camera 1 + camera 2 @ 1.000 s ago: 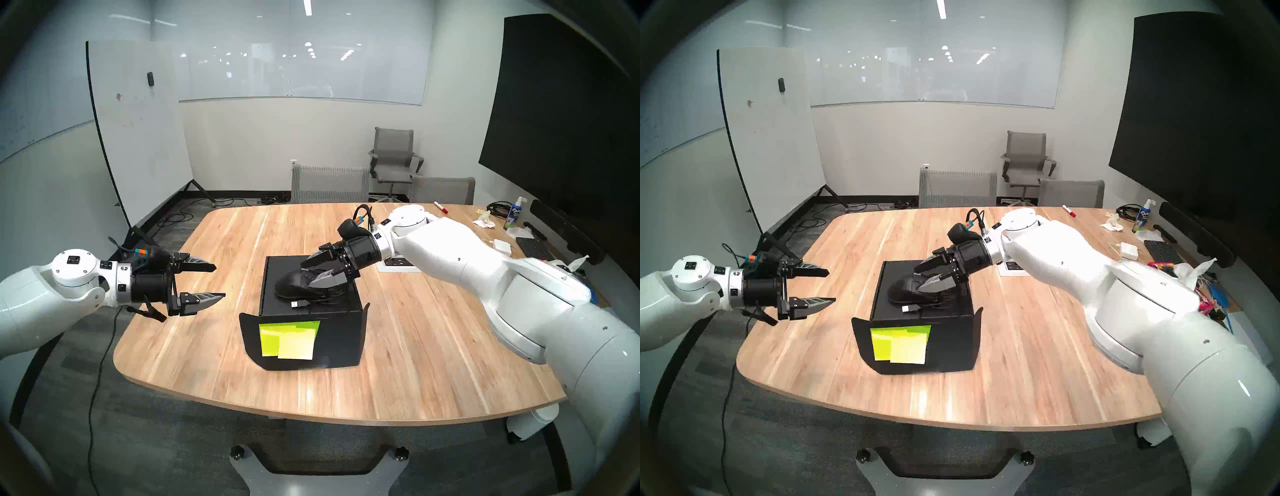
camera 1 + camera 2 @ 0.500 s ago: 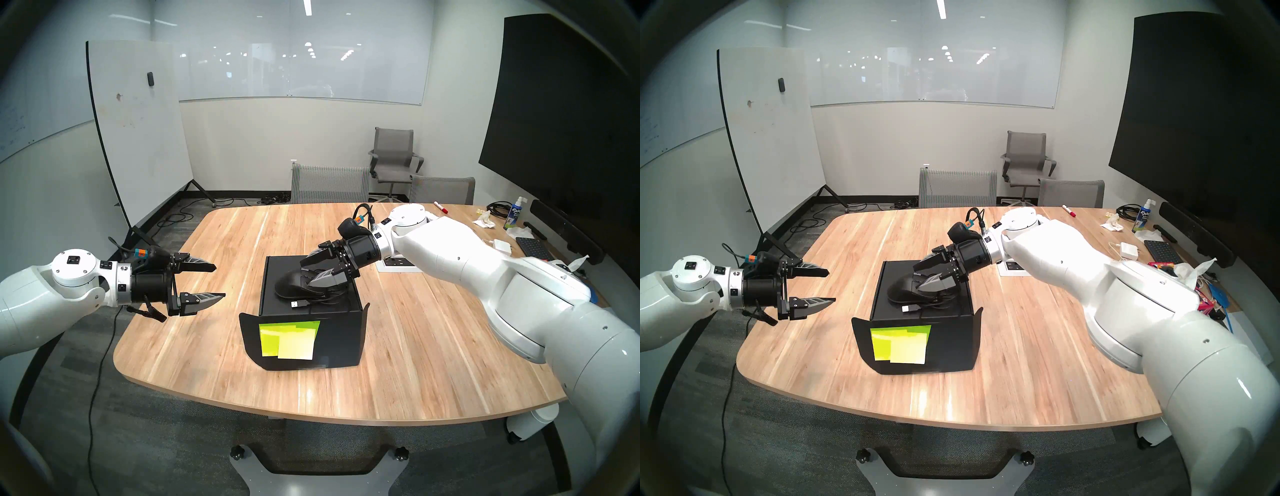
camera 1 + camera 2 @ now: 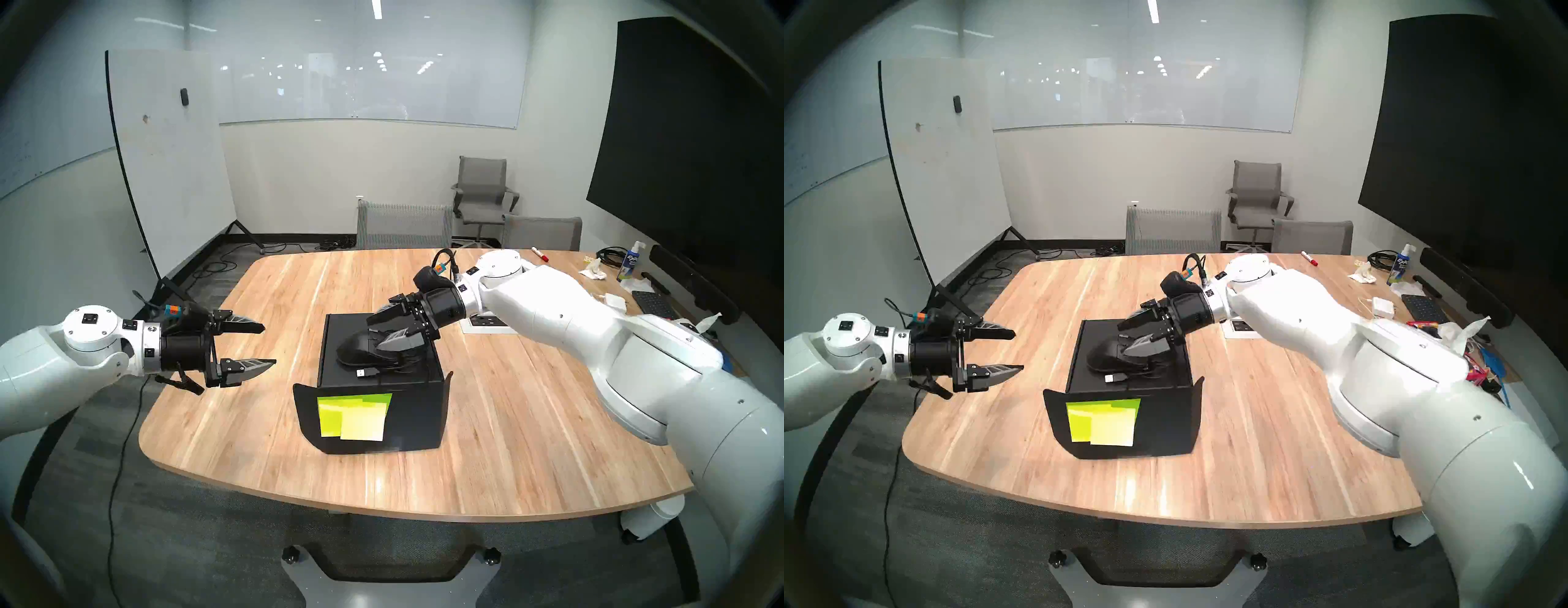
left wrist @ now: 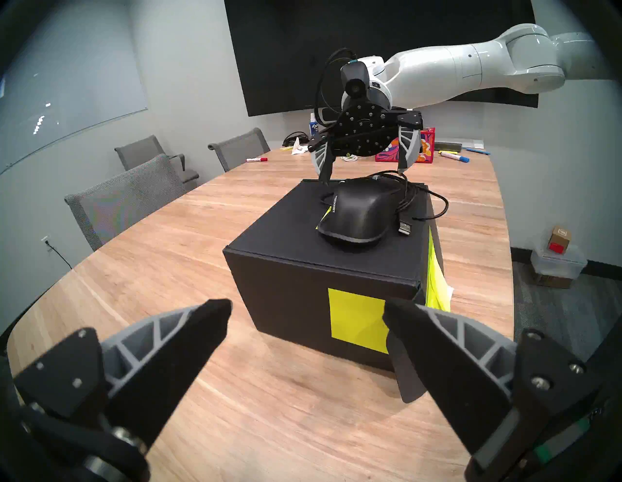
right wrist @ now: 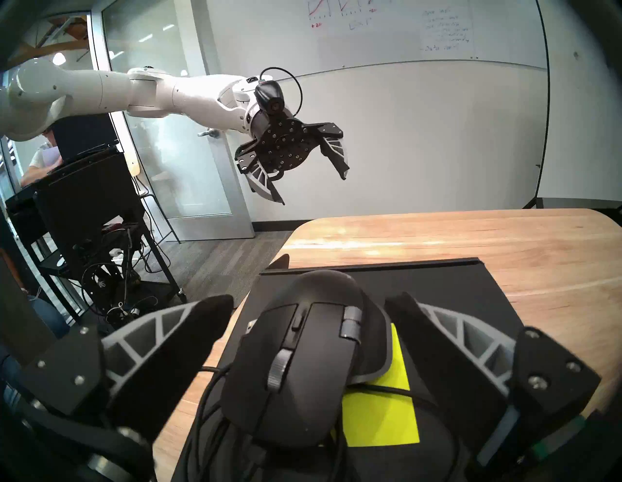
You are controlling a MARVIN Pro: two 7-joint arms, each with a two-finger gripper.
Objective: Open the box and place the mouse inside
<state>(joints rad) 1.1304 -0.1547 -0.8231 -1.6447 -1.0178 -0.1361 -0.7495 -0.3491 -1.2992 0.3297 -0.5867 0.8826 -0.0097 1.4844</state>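
The black box (image 3: pixel 335 339) stands mid-table, its front flap (image 3: pixel 407 420) folded out toward me and carrying yellow-green sticky notes (image 3: pixel 356 416). The black mouse (image 3: pixel 354 346) lies on the box's flat top (image 4: pixel 286 289), cable coiled beside it and the USB plug (image 4: pixel 405 227) at the front edge. My right gripper (image 3: pixel 373 334) hangs open over the mouse (image 5: pixel 303 370), one finger on each side with a gap to it. My left gripper (image 3: pixel 269 344) hovers open and empty left of the box, level with its top. The box's inside is hidden.
At the table's far right lie a red floral tissue box (image 4: pixel 425 148), a red marker (image 3: pixel 539 254), a spray bottle (image 3: pixel 631 261), a keyboard (image 3: pixel 653 303) and a white charger (image 3: pixel 615 300). A power panel (image 3: pixel 488 321) sits under my right wrist. Grey chairs (image 3: pixel 403 225) line the far edge.
My right gripper has risen slightly off the mouse, still open. The mouse, the box and my left arm have not moved.
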